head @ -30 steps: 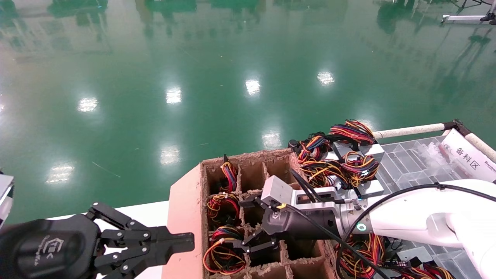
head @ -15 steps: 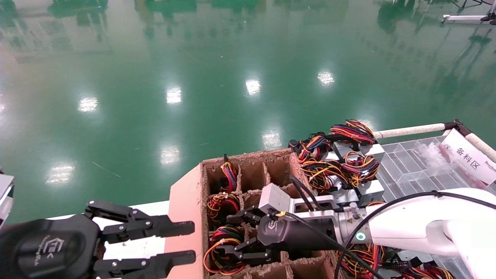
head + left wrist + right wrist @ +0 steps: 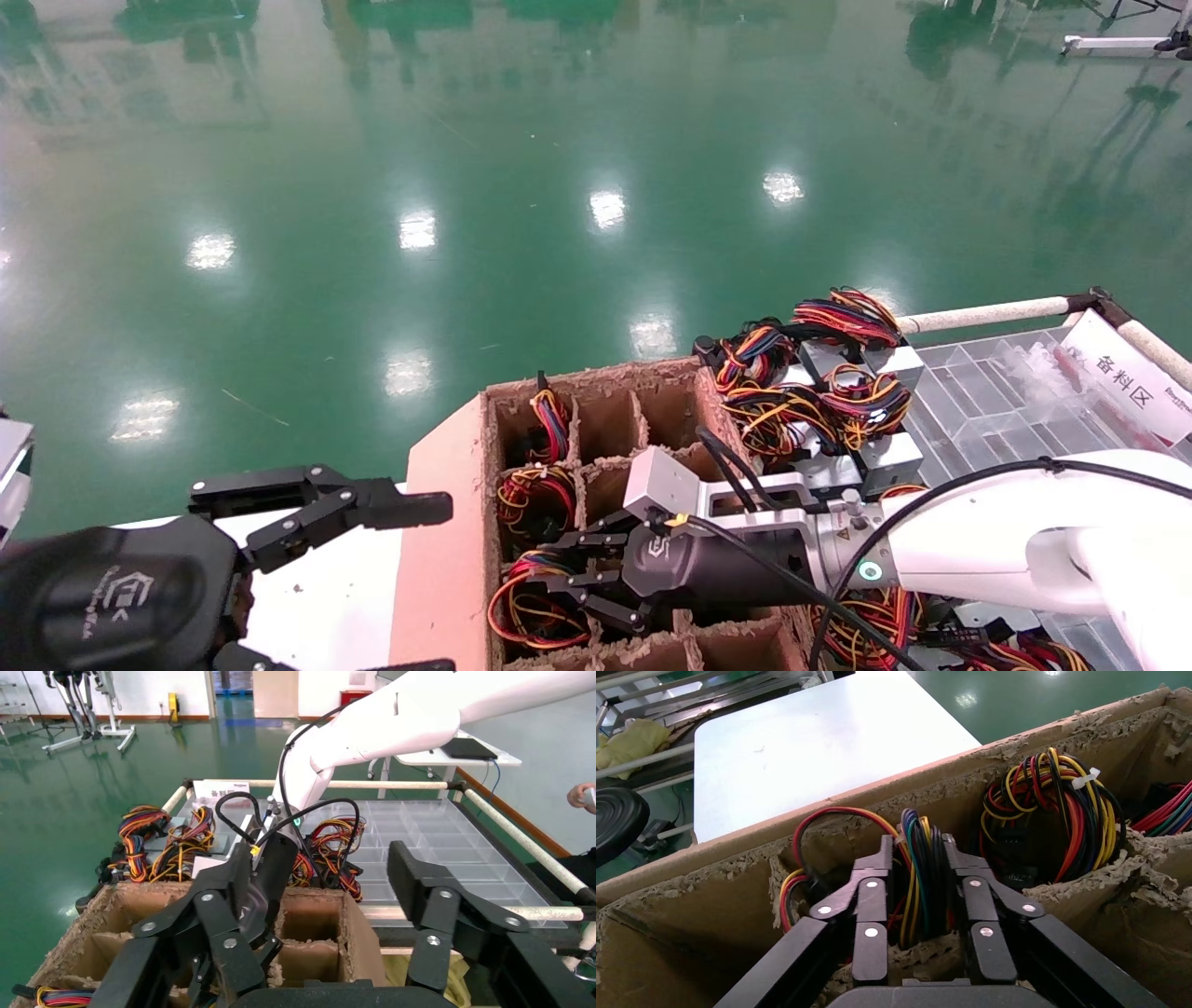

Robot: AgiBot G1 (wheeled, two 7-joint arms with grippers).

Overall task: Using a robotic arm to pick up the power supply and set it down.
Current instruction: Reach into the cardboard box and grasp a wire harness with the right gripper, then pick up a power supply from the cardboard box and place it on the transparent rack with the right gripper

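Note:
A power supply sits in a cell of the brown cardboard divider box [image 3: 596, 403]. Only its looped bundle of red, yellow and black wires [image 3: 521, 610] shows; the metal body is hidden down in the cell. The white robotic arm [image 3: 987, 550] reaches in from the right. Its right gripper [image 3: 551, 570] is closing on that wire bundle [image 3: 921, 881], with the black fingers [image 3: 871, 903] on both sides and the right gripper [image 3: 917, 846] low inside the cell. My left gripper [image 3: 447, 587] hovers beside the box's left flap, half open and holding nothing [image 3: 320, 874].
More power supplies with wire loops [image 3: 819, 396] lie on the clear compartment tray [image 3: 987, 396] at the right, beside a white sign [image 3: 1131, 377]. Other box cells hold wire bundles [image 3: 531, 494]. A white table [image 3: 326, 596] lies left of the box. Green floor lies beyond.
The right gripper dropped lower into the cell and began closing on the wire bundle. The left gripper's fingers went from nearly shut to half open.

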